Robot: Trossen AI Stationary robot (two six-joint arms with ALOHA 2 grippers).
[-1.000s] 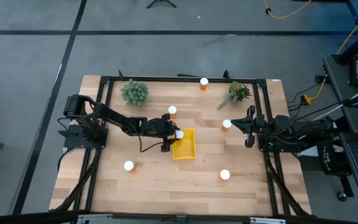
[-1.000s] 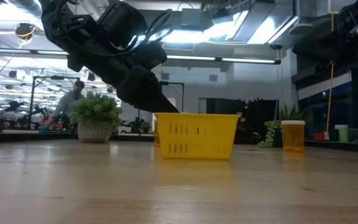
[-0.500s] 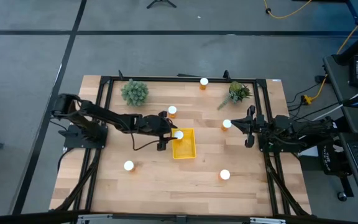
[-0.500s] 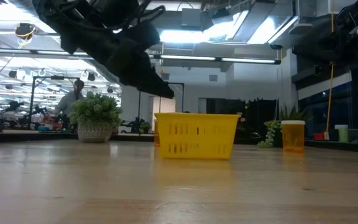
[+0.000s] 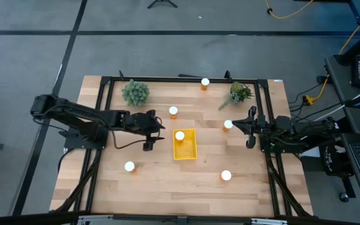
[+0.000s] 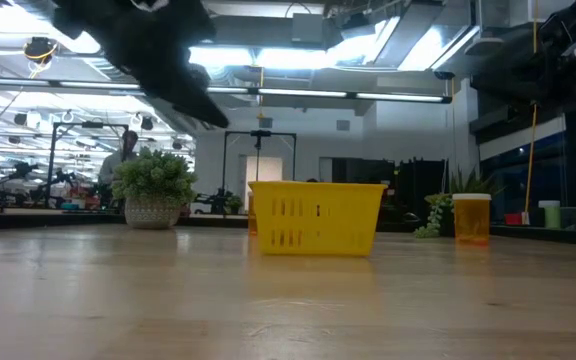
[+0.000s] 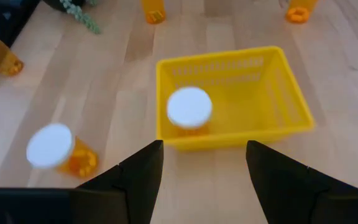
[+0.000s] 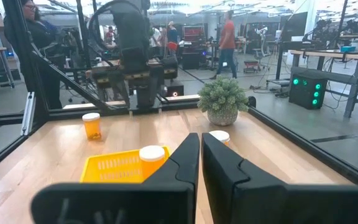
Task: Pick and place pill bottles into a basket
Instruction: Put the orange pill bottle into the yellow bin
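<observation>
The yellow basket (image 5: pixel 185 144) stands mid-table, with one white-capped orange pill bottle (image 5: pixel 179 135) upright in its far-left corner; it also shows in the left wrist view (image 7: pixel 189 109). My left gripper (image 5: pixel 160 126) hangs open and empty above the table, left of the basket; its fingers (image 7: pixel 140 182) frame the basket (image 7: pixel 272 93). Several more bottles stand on the table: one (image 5: pixel 173 111) just beyond the basket, one (image 5: pixel 205 82) at the far edge, one (image 5: pixel 129 166) near left, one (image 5: pixel 226 175) near right. My right gripper (image 5: pixel 242 127) is shut and empty, just right of another bottle (image 5: pixel 228 124).
Two small green plants in pots stand at the back, one left (image 5: pixel 135 92) and one right (image 5: pixel 239 92). A black frame (image 5: pixel 167 79) runs round the table. In the low view the basket (image 6: pixel 316 215) stands mid-table, a bottle (image 6: pixel 471 218) to its right.
My left gripper has drawn back from the basket toward the table's left edge and has risen; the bottle it was at stays upright in the basket. The right arm has kept still.
</observation>
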